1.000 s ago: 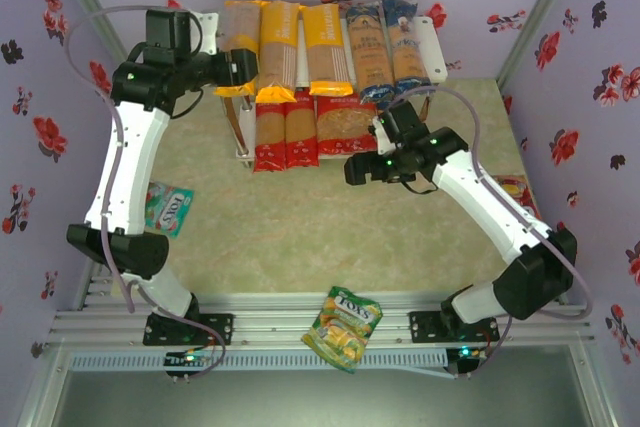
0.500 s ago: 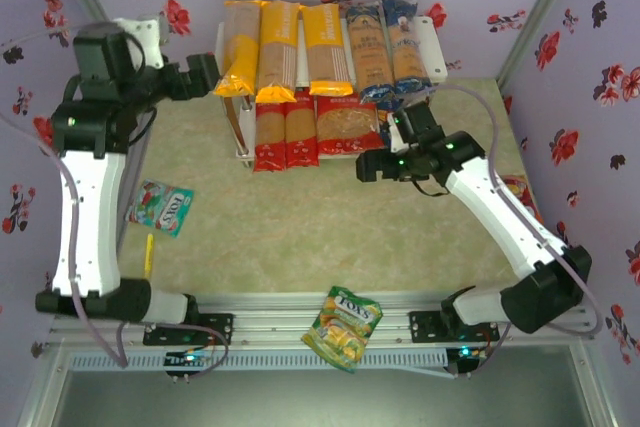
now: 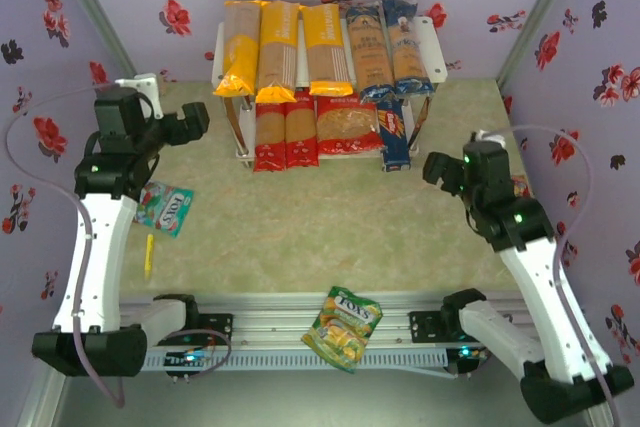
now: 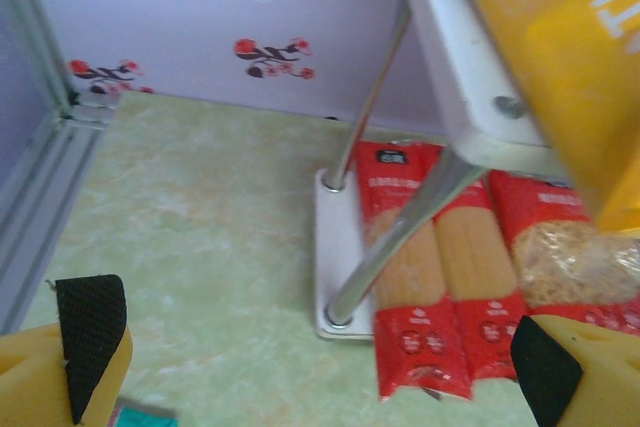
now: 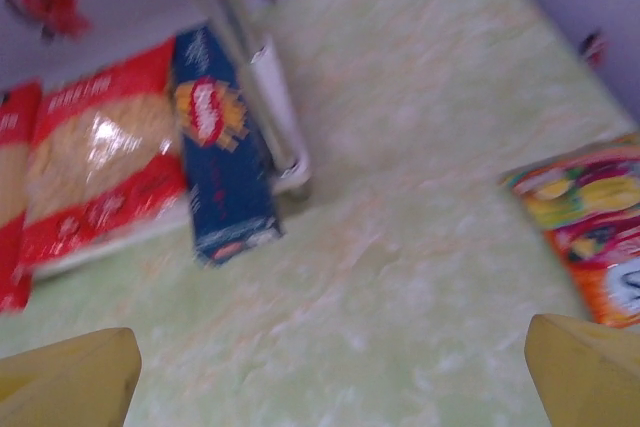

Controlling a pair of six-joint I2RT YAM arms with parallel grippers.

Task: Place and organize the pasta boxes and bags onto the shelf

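- White-board shelf [image 3: 437, 50], shiny metal legs, far centre: glossy flat pasta packs [image 3: 280, 42] are laid on both tiers.
- Dark-blue cardboard box [image 3: 396, 137]: by near-right leg.
- Left gripper [image 3: 196, 119], right gripper [image 3: 436, 169]: jaws spread wide, empty, now withdrawn from shelf.

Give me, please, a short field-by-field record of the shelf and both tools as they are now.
shelf: two white tiers
upper tier: three yellow spaghetti bags, two dark-blue spaghetti bags
lower tier: two red spaghetti bags, red short-pasta bag, dark-blue box
left tool: open, empty, left of the shelf
right tool: open, empty, right of the shelf
off shelf: green-yellow snack bag at the near edge
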